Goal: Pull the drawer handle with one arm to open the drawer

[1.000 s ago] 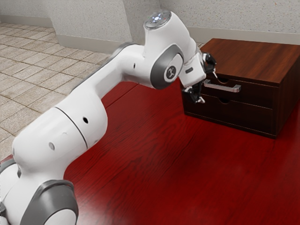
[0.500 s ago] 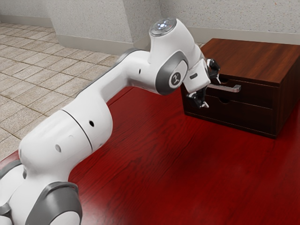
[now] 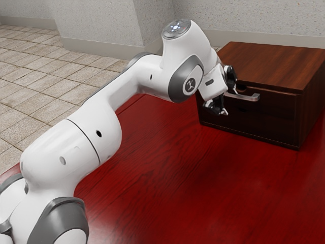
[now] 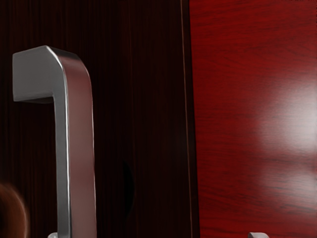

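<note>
The drawer handle (image 3: 247, 95) is a slim, brushed-silver bar with squared, bent ends. It is mounted across the dark wood drawer front (image 3: 271, 104) near the top of a small brown cabinet (image 3: 274, 63), which sits in the upper right of the exterior view on the glossy red tabletop (image 3: 203, 178).

The hand (image 3: 227, 94) is at the bar's left end. Its black fingers are spread, one above the bar and one below, so the bar's end lies between them. I cannot tell if either finger touches the metal.

In the wrist view the handle (image 4: 74, 139) runs lengthwise over the dark drawer front (image 4: 138, 124), with the tabletop (image 4: 247, 124) beyond the cabinet's edge. One bent end shows and the other is cut off. A blurred brown shape (image 4: 9, 210) beside the bar is hard to make out. In the exterior view the arm hides the cabinet's left corner.
</note>
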Robot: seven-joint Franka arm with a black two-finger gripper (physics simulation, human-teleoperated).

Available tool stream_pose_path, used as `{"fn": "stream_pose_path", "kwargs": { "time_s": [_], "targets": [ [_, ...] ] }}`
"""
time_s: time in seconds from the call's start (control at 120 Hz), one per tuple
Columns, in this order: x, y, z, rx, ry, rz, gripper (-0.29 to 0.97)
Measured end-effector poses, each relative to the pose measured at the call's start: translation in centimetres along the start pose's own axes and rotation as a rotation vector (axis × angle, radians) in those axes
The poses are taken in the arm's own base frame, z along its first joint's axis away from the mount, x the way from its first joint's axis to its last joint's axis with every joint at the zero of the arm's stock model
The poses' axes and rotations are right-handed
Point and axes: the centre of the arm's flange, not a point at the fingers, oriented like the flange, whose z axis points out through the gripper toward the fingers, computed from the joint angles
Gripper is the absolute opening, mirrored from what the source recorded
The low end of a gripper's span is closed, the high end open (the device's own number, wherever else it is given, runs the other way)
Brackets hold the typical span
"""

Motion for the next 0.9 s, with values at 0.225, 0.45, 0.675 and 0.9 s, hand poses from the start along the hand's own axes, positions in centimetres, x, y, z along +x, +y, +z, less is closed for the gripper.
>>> {"fn": "stream_pose_path", "kwargs": {
  "time_s": [0.225, 0.45, 0.675, 0.9],
  "targets": [
    [0.2, 0.3, -0.5, -0.039, -0.003, -0.007, 0.32],
    [0.4, 0.7, -2.1, -0.086, -0.031, -0.014, 0.25],
    [-0.4, 1.8, -2.6, -0.154, -0.038, -0.052, 0.28],
    [-1.0, 2.7, -4.1, -0.191, -0.04, -0.091, 0.25]
  ]
}}
